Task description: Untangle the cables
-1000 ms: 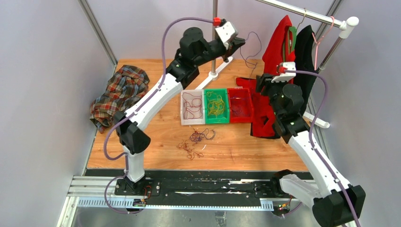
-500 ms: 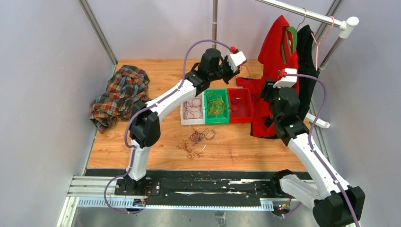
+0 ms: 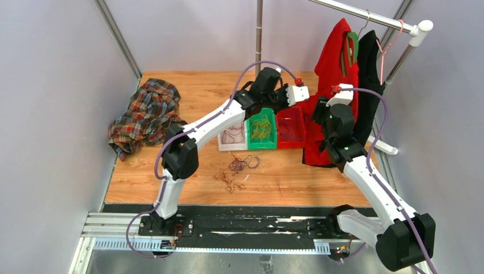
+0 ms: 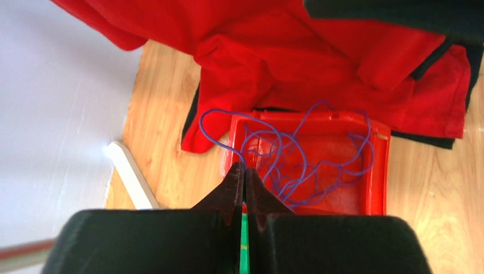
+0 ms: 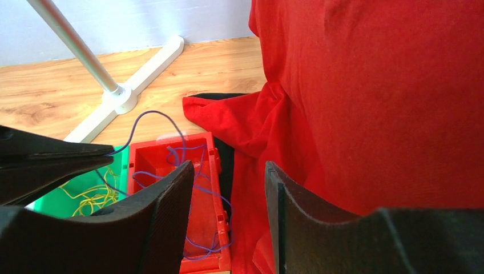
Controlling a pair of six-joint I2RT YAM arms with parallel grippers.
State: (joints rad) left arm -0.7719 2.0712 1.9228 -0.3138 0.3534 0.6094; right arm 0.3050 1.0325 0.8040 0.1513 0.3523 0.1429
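Seen from above, the left arm [image 3: 211, 123] covers part of the white bin [image 3: 220, 142]. The right claw [image 5: 228, 171] is hard to pick out against the red cloth [image 3: 337, 68] just right of the red bin [image 3: 291, 146]. In the left wrist view the claw's own black body cuts off that bin's closest wall, and only a thin strip of the green bin [image 3: 261, 148] shows beside it.

The left claw [image 4: 244, 178] is pinched shut on a purple cable [image 4: 285, 162] well above the red bin. One loop hangs out over the wall and the rest lies bunched inside. The right claw hovers close to the red bin with its fingers apart, holding nothing.

There are three bins in a row (white, green, red). Dark red cables [image 3: 233, 136] lie in the white one and yellow cables [image 3: 261, 128] in the green one. Two small clumps of cable [image 3: 235, 173] lie on the table [image 3: 297, 177], in front of the red bin and to its left. One checked shirt [image 3: 145, 114] lies far to the left of the red bin.
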